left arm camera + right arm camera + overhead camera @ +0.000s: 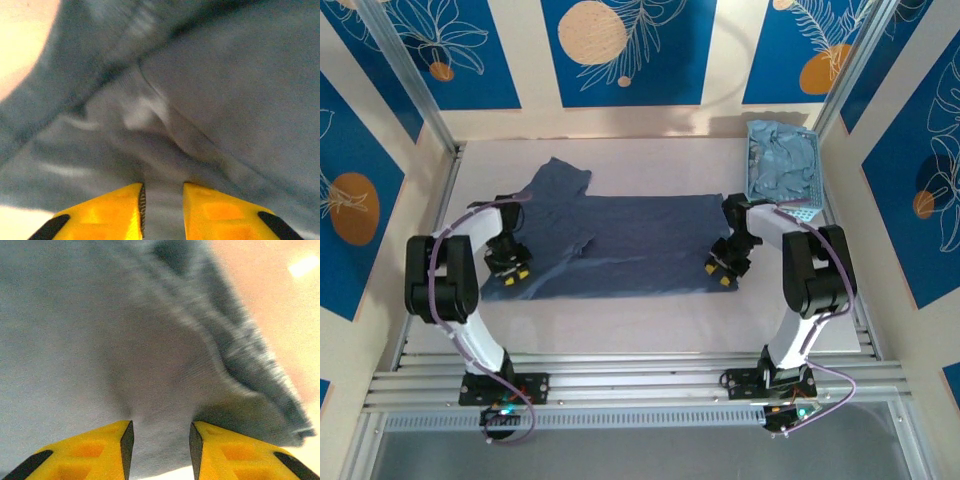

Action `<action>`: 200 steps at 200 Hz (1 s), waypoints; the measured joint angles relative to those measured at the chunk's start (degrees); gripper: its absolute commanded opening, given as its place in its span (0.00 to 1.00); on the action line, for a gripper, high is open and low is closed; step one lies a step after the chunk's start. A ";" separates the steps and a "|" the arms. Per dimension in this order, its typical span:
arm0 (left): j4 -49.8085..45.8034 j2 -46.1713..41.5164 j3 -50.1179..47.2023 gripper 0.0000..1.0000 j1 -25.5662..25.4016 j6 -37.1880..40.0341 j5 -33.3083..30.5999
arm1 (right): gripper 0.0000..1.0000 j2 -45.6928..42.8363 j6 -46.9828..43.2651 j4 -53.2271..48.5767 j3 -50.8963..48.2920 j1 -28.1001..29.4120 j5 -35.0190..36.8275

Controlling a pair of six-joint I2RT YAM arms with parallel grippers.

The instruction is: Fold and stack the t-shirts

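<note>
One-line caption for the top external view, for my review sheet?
Dark slate-blue t-shirt spread on the table, left gripper and right gripper at its opposite edges, pale blue shirts in the corner basket.

Left arm [442,278]: elbow raised and bent outward, forearm angled inward, wrist pointing down.
Left pincer [512,270]: set low, yellow fingers [100,215] narrowly apart, open over the dark t-shirt [640,245].
Right arm [817,272]: mirrored pose, elbow outward, wrist pointing down.
Right pincer [725,268]: set low, fingers [240,452] slightly wider apart, the same cloth loose between them.
</note>
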 measured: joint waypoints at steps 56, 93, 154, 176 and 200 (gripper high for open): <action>1.44 -0.85 -1.86 0.26 2.69 -0.28 -1.03 | 0.39 -0.59 0.52 -3.82 -2.12 -1.09 1.44; 2.54 -4.70 -6.91 0.28 2.71 -1.77 -0.94 | 0.39 -1.60 0.70 -5.64 -3.58 -1.68 2.97; 0.28 -11.10 -12.39 0.43 2.78 -4.50 -1.22 | 0.44 -3.67 0.68 -8.55 -3.69 -2.78 5.49; -2.29 -11.06 -4.92 0.47 2.16 -4.28 -2.34 | 0.56 -6.34 -0.83 -8.98 1.38 0.74 7.76; -1.22 -7.76 10.86 0.48 0.46 -2.80 -2.19 | 0.60 -8.13 -4.90 -4.42 9.73 4.66 7.23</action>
